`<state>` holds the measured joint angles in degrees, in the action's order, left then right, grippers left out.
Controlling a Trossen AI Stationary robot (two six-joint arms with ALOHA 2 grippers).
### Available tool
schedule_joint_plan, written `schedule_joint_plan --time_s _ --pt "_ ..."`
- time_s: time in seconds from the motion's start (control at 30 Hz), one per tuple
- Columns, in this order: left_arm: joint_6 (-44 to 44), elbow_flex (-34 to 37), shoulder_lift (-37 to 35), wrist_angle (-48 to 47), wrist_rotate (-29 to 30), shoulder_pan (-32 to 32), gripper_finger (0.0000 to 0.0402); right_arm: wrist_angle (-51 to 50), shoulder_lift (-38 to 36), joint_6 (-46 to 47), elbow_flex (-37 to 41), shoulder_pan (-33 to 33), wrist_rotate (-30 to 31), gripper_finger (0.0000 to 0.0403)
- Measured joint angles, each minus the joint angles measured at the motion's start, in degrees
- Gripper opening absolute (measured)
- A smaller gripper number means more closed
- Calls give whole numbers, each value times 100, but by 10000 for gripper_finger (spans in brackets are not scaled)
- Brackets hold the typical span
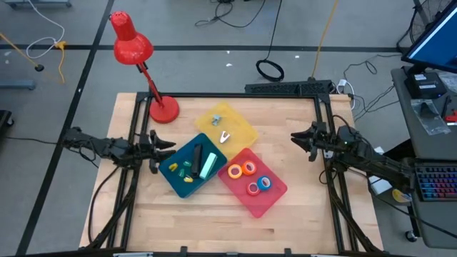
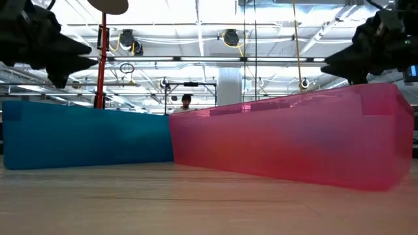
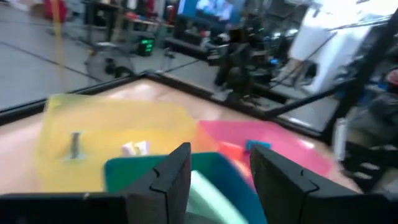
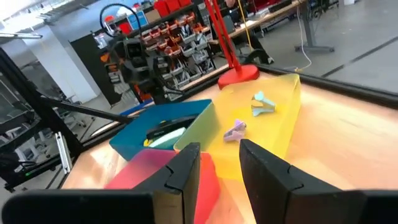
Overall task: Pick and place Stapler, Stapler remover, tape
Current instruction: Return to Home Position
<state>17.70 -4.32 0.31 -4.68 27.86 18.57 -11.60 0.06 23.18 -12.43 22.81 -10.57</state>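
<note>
— Just ahead of the left gripper [image 1: 153, 150], whose fingers stand apart and hold nothing, lies the blue tray [image 1: 168, 170] with the staplers [image 1: 208, 165], one dark and one pale green.
— And beyond it?
— The pink tray [image 1: 260, 203] holds the tape rolls [image 1: 248, 168]: small rings, orange, red and blue. The yellow tray [image 1: 243, 128] beside it keeps the staple removers [image 1: 225, 136].
— Why do the arms stand at the edges?
— Sorting seems finished, I judge. The right gripper [image 1: 305, 140], also parted and empty, faces the trays from the far side.

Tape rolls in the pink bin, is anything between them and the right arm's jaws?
Nothing visible: only bare table lies between the right gripper and the pink bin holding the tape rolls.
</note>
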Motion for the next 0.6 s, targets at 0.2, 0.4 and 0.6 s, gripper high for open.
schedule_joint_plan --time_s 0.2,0.4,0.6 --pt "-190 86 -2 15 418 -18 166 -302 10 -44 92 0 -15 107" --pt "-89 86 29 15 473 -219 166 -290 10 -3 101 -2 -159 105" --pt "-94 86 42 15 436 -338 166 1519 78 -235 799 0 615 106"
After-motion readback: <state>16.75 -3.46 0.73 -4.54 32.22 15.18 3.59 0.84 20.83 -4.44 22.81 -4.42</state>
